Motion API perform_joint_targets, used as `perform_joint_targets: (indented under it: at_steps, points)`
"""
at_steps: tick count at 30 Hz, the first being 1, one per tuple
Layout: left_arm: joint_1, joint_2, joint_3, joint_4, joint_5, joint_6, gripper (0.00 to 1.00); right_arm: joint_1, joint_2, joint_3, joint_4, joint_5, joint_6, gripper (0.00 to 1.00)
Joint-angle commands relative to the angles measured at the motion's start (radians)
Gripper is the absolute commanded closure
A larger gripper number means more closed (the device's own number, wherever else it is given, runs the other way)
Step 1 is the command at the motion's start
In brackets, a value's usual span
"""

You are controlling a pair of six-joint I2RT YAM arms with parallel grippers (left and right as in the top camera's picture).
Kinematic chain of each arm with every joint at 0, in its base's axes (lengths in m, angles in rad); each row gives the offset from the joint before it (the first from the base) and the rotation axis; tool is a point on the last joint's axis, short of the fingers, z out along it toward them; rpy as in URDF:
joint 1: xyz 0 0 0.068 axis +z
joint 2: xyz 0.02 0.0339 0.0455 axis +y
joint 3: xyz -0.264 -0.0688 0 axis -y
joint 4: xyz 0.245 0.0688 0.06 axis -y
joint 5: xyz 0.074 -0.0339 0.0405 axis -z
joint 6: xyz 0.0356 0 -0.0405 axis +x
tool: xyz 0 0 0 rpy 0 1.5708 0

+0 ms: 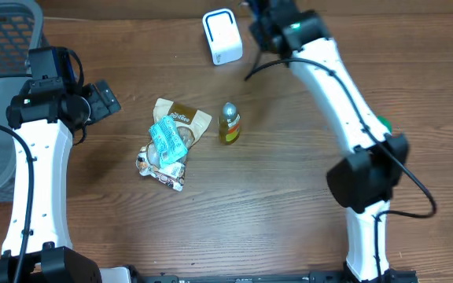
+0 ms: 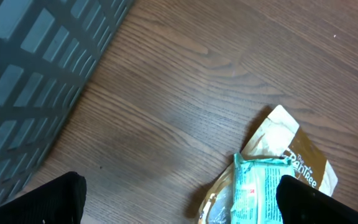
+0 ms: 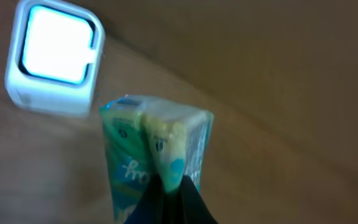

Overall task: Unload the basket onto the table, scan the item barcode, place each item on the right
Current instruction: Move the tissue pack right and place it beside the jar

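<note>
Right wrist view: the right jaws pinch a green-and-yellow packet (image 3: 157, 146), held just beside the white scanner (image 3: 55, 59) with its lit window. The left jaws stand wide over the table (image 2: 197, 93), well apart from the scanner.

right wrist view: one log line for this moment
right gripper: shut on packet | scanner: lit, near packet | left gripper: open, near pile

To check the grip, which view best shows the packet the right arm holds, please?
The right wrist view: the green packet is pinched between the fingers. Overhead, the arm hides it; the left wrist misses it.
</note>
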Motion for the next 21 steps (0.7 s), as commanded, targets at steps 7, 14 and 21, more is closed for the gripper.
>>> perform_joint_targets:
  at_steps: [7, 14, 21]
  points:
    - [0.002, -0.006, 0.008, 0.003, -0.002, 0.013, 0.0, -0.224, 0.037, -0.105, -0.436, -0.121, 0.414, 0.96]
    - [0.002, -0.006, 0.008, 0.003, -0.002, 0.013, 0.01, -0.339, 0.037, -0.257, -0.399, -0.133, 0.446, 0.95]
    - [0.002, -0.006, 0.008, 0.003, -0.002, 0.013, 0.0, -0.372, 0.037, -0.336, -0.32, -0.149, 0.446, 0.52]
